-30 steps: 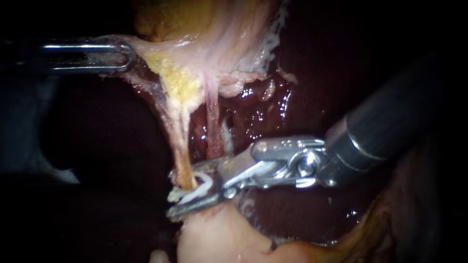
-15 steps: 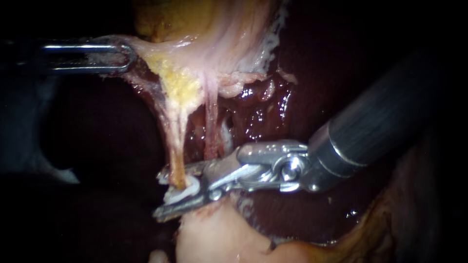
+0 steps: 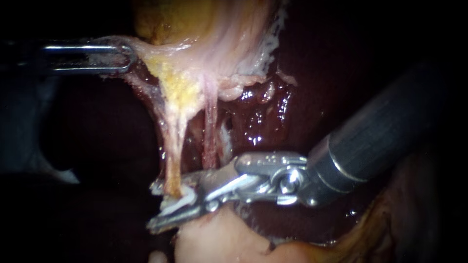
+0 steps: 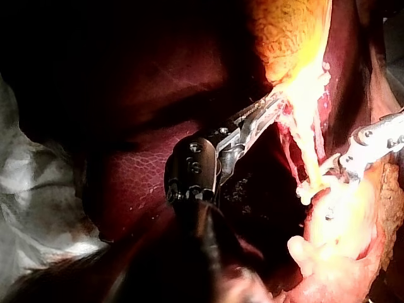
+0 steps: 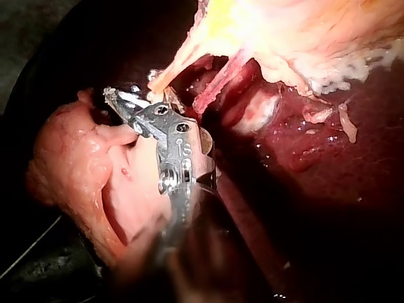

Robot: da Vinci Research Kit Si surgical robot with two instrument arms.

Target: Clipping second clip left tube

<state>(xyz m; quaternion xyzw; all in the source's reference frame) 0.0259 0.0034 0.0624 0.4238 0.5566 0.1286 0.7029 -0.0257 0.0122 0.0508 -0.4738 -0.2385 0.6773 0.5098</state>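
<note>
We note our steel right instrument (image 3: pixel 152 207) slid lower left; its jaws, holding white plastic clip (image 3: pixel 179 200), now straddle yellowish left tube (image 3: pixel 173 160), ready to squeeze. Steel left instrument's (image 3: pixel 127 56) jaws grip pale gallbladder tissue (image 3: pixel 156 47).

The left tube (image 3: pixel 171 151), pale and yellowish, is stretching taut from upper centre toward lower left of centre, where a white clip (image 3: pixel 178 201) is seemingly sitting around its lower end.
</note>
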